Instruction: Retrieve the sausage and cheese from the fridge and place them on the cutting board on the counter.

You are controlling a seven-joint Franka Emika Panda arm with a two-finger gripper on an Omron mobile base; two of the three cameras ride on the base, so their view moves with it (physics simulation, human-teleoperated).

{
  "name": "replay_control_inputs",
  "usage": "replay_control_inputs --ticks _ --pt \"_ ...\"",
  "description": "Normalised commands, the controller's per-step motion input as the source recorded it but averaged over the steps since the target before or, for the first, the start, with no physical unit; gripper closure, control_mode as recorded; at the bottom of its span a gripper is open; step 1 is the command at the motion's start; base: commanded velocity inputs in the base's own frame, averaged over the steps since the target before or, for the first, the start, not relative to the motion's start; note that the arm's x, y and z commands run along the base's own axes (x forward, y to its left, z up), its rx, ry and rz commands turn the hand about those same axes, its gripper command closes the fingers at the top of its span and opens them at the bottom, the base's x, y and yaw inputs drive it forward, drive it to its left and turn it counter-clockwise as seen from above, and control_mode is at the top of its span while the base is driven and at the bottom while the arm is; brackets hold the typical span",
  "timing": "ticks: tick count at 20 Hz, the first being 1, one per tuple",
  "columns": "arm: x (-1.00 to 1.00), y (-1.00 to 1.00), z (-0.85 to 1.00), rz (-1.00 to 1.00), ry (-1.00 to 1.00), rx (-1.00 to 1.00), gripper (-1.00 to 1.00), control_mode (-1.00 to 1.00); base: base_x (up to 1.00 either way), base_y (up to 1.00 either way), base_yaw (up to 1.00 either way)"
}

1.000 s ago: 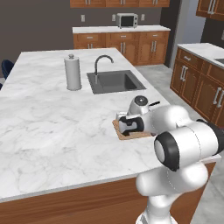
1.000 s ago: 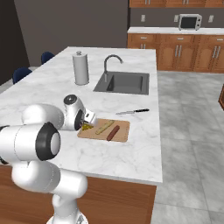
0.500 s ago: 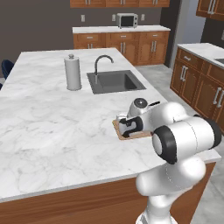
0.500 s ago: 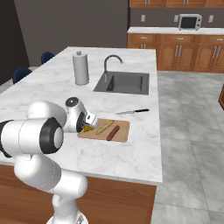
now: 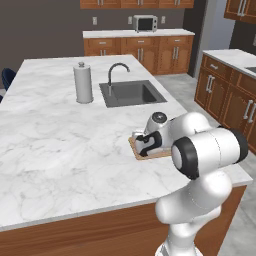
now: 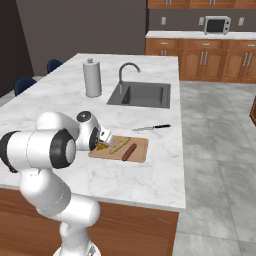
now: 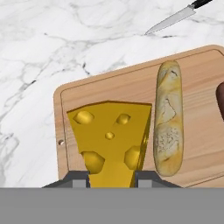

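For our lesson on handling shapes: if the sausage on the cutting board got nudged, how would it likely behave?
The sausage is a short cylinder with rounded ends, so it would probably roll sideways. It lies near the cutting board edge, so it might roll onto the counter. It looks small, likely light.

The cutting board (image 6: 136,151) lies on the counter (image 6: 60,100) near its right edge, in front of the sink (image 6: 141,94). On the board, the cheese (image 7: 111,142) sits at the left end between the fingertips (image 7: 78,179) of the gripper (image 7: 111,180), a bread stick (image 7: 168,118) lies just beside it, and the sausage (image 6: 129,152) lies further right (its near end at the board's front edge). A knife (image 6: 151,128) rests on the counter between board and sink. A paper towel roll (image 6: 92,78) stands left of the sink, the faucet (image 6: 128,71) at the sink's back edge.
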Motion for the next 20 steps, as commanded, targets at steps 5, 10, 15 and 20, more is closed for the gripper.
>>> replay_control_inputs --ticks 5,10,15,20 --pt "0.02 -0.02 -0.08 -0.01 0.00 0.00 1.00 -1.00 0.00 0.00 0.00" --pt "0.02 0.00 -0.11 0.00 0.00 0.00 1.00 -1.00 0.00 0.00 0.00" --pt "0.09 0.00 -0.01 0.00 0.00 0.00 1.00 -1.00 0.00 0.00 0.00" --pt "0.10 0.01 -0.11 0.00 0.00 0.01 1.00 -1.00 0.00 0.00 0.00"
